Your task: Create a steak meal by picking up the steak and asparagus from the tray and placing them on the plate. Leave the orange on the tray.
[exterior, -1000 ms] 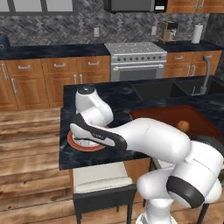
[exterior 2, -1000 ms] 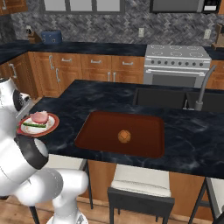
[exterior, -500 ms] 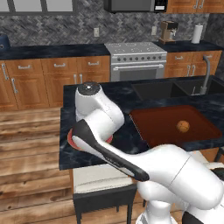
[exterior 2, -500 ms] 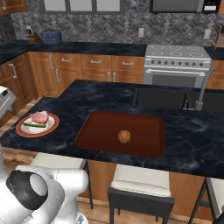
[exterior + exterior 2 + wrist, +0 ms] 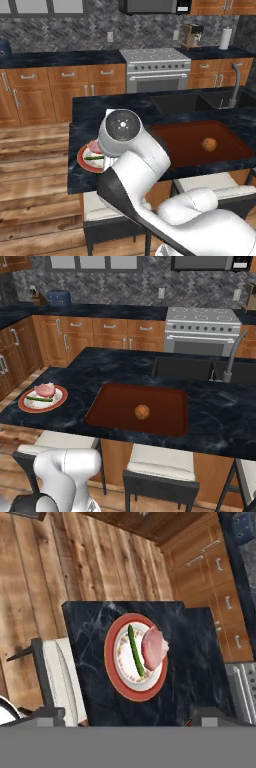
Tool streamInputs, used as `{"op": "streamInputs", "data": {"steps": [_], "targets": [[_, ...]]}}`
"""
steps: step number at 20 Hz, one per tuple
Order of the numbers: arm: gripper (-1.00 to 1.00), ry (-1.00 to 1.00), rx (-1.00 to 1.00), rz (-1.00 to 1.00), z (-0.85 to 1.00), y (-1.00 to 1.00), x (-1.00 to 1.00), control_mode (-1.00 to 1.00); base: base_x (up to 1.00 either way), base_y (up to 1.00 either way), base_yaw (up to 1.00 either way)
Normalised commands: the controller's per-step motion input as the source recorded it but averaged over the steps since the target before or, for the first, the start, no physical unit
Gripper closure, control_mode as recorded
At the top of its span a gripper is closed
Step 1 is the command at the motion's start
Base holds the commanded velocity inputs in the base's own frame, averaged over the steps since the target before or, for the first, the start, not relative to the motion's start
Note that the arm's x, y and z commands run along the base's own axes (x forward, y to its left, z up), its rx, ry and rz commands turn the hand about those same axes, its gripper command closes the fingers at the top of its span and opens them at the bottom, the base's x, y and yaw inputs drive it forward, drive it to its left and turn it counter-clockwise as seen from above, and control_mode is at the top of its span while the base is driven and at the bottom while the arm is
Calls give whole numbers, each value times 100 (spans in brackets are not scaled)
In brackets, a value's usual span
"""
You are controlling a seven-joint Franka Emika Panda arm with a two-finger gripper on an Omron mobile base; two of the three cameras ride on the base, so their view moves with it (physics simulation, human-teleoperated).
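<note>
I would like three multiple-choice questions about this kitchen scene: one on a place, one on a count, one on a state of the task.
1. Where does the asparagus lie?
A. on the plate, beside the steak
B. on the tray
C. on the floor

2. How many things lie on the tray?
A. none
B. one
C. three

3. How does the meal stand?
A. nothing is moved yet
B. only the steak is moved
C. steak and asparagus are both on the plate

Answers:
1. A, the hand view shows the green stalk on the plate's white centre next to the pink meat.
2. B, the right base view shows the orange alone there.
3. C, both base views show the two foods on the plate, with the orange left on the tray.
</note>
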Motion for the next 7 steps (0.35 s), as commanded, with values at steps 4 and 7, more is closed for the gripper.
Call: {"op": "streamInputs", "data": {"steps": [4, 7], "targets": [[-100, -2, 14, 0, 0, -55, -7, -100, 0, 0, 0], [-100, 0, 20, 0, 0, -83, 0, -100, 0, 0, 0]]}}
